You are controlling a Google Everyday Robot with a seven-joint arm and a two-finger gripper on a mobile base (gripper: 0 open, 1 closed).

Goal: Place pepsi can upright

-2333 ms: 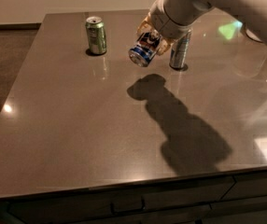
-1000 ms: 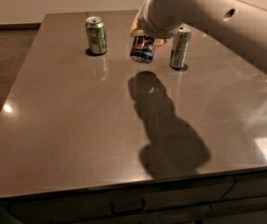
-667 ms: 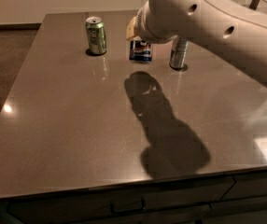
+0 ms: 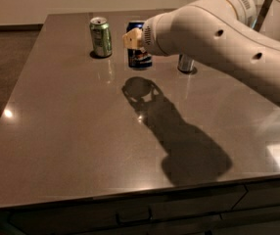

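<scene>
The pepsi can [image 4: 140, 58] is dark blue with a red-white-blue logo. It is held upright above the dark table [image 4: 71, 131] near the far edge, right of the green can. My gripper [image 4: 133, 39] is at the can's upper part and is closed around it. One tan finger [image 4: 130, 38] shows on the can's left side. The other finger is hidden behind the white arm [image 4: 213, 38], which reaches in from the right and covers the can's upper right.
A green can [image 4: 101, 36] stands upright at the far left of the table. A slim silver can [image 4: 185, 63] stands right of the pepsi can, mostly hidden behind the arm. The arm's shadow [image 4: 179, 136] lies across the table's middle.
The pepsi can was held tilted above the table. It has moved left and down and turned upright, and its base is still above the table top. The arm has swung left with it.
</scene>
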